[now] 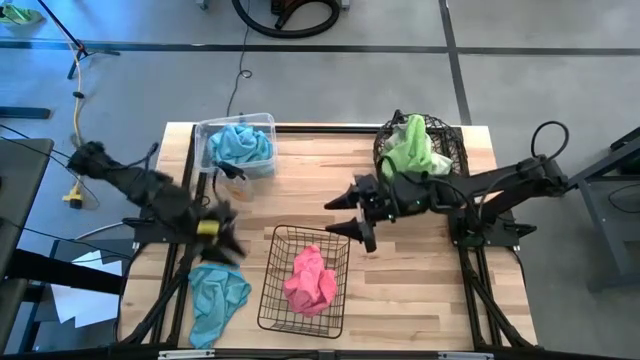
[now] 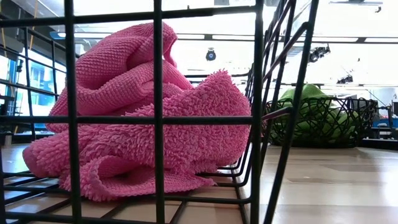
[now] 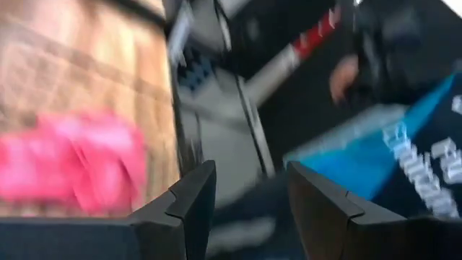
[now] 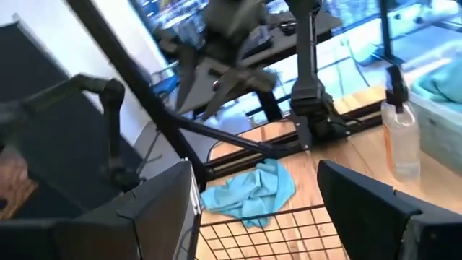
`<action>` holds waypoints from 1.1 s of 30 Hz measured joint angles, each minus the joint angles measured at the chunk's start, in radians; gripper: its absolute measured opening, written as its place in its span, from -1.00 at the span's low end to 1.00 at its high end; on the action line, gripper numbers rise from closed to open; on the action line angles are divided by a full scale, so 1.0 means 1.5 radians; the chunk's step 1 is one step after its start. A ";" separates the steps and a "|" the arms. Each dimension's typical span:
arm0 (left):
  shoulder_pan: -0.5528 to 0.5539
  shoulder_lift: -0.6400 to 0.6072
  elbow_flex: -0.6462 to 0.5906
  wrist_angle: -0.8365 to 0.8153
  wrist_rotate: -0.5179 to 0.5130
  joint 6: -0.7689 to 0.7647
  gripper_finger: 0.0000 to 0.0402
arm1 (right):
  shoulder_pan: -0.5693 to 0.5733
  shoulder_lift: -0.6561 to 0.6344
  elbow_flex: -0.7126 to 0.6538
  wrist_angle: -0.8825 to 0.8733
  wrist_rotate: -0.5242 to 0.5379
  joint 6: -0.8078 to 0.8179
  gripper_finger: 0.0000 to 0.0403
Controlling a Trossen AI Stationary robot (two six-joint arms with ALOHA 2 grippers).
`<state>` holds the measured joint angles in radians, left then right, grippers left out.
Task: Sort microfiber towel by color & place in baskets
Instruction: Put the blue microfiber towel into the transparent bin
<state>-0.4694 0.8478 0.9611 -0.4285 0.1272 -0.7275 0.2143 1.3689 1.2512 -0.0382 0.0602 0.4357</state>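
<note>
Towels are mostly sorted: a pink towel (image 1: 310,280) lies in the black wire basket (image 1: 275,300), a blue one (image 1: 240,145) in the clear bin (image 1: 262,122), a green one (image 1: 415,150) in the round woven basket (image 1: 455,145). The left gripper (image 1: 222,235) hangs above the table with its fingers (image 3: 191,202) partly apart and empty; just below it, near the table edge, another light blue towel (image 1: 215,300) lies loose. The right gripper (image 1: 350,215) stands wide and empty between the round basket and the wire basket.
</note>
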 joint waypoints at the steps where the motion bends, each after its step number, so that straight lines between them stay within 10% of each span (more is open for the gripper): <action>1: -0.042 0.006 0.000 -0.017 -0.014 -0.012 -0.21 | 0.011 0.000 0.000 0.000 0.023 0.014 0.48; 14: -0.408 0.211 0.000 -0.156 -0.110 -0.148 -0.20 | 0.103 0.000 0.000 0.004 0.203 0.124 0.48; 33: -0.425 0.438 0.000 -0.278 -0.179 -0.143 0.45 | 0.110 0.000 0.000 -0.055 0.190 0.111 0.48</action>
<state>-1.1067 1.5042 0.9613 -0.8456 -0.1406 -0.9420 0.3790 1.3693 1.2514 -0.1208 0.3450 0.6022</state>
